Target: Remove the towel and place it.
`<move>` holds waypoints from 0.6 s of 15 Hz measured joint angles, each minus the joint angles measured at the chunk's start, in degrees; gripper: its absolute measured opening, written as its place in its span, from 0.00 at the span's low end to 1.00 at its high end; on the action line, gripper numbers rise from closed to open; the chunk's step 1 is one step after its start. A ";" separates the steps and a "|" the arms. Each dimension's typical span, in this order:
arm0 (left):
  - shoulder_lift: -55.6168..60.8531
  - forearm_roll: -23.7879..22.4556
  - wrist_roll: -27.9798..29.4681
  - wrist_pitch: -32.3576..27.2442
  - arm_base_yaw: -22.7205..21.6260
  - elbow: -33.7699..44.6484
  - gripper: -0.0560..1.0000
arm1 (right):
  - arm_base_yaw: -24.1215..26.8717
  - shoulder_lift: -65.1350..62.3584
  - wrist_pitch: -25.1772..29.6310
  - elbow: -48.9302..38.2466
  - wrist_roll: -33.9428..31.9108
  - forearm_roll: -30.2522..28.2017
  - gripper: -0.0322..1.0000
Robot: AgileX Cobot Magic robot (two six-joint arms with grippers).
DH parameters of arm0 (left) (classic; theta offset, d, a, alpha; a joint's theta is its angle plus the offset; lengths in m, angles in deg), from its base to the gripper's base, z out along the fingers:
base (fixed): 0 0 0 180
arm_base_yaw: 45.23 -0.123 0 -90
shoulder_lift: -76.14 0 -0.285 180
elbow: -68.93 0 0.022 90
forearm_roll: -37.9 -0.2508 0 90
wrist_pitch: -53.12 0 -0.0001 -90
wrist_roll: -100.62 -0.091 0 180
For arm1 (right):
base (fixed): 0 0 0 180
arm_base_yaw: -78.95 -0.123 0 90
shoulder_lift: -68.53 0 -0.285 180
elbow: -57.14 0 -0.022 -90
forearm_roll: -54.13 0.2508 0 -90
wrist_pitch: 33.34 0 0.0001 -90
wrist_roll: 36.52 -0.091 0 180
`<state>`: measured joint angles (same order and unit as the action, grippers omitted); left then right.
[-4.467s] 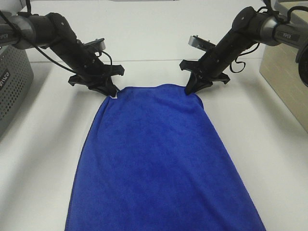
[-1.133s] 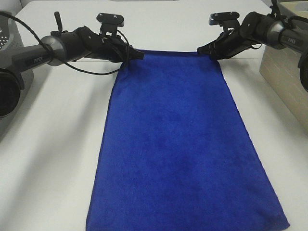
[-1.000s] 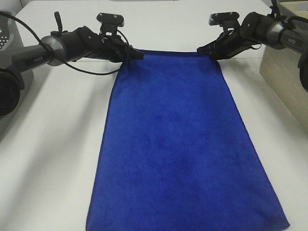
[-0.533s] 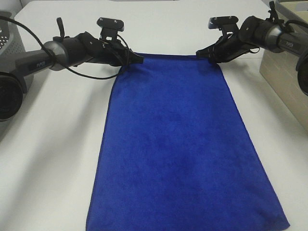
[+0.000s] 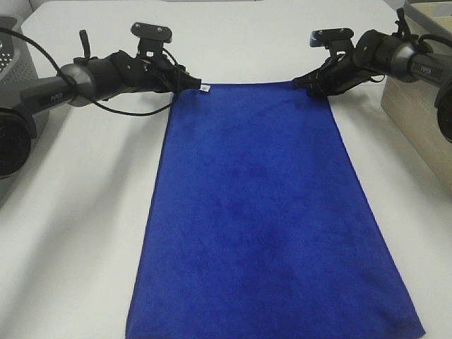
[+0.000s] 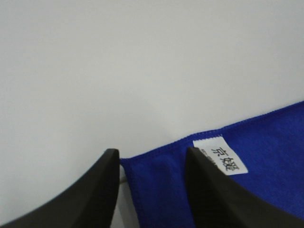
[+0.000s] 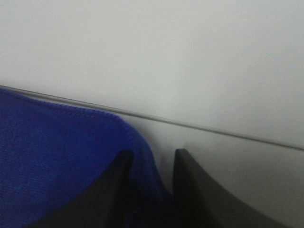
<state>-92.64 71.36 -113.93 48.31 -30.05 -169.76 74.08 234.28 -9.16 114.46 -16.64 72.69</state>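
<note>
Across the white bench [image 5: 78, 212] the towel [image 5: 261, 212] lies spread flat, its far edge stretched between the two end effectors and its near edge running off the bottom of the high view. A moment ago both end effectors were clamped on the far corners; now both have parted their fingers, and the white tag [image 5: 204, 88] at the towel's left far corner, previously covered, shows beside the left end effector [image 5: 192, 84]. By my reading the placing is essentially done and what remains is to draw the arms clear without dragging the cloth.

Seen from the left wrist, the left end effector [image 6: 151, 190] stands with a clear gap between its dark fingers [image 6: 92, 194]; the towel's corner sits in that gap, lying on the bench and no longer pinched, with the tag [image 6: 220, 155] just beside one finger. From the right wrist, the right end effector [image 7: 151, 190] shows a narrower gap, and the towel's other far corner [image 7: 61, 161] rises into it. The fingers are apart, so I judge it released too, though the cloth may brush the inner faces there.

At the towel's far left a grey perforated basket [image 5: 18, 67] stands well apart.
</note>
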 joint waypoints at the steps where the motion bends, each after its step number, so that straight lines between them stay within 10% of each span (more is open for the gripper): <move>1: -0.06 -0.06 0.00 0.52 0.00 0.00 0.48 | 0.00 0.00 -0.34 0.00 0.00 -0.11 0.41; 4: -0.06 -0.06 0.06 1.49 0.00 0.00 0.53 | 0.00 0.00 -2.12 0.23 0.00 -0.11 0.63; 9: 0.11 0.80 0.23 -1.60 0.00 0.00 0.53 | 0.00 -0.80 0.23 3.32 0.00 -0.17 0.66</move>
<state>-92.53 72.16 -113.70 46.71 -30.05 -169.76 74.08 233.48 -8.93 117.78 -16.64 72.52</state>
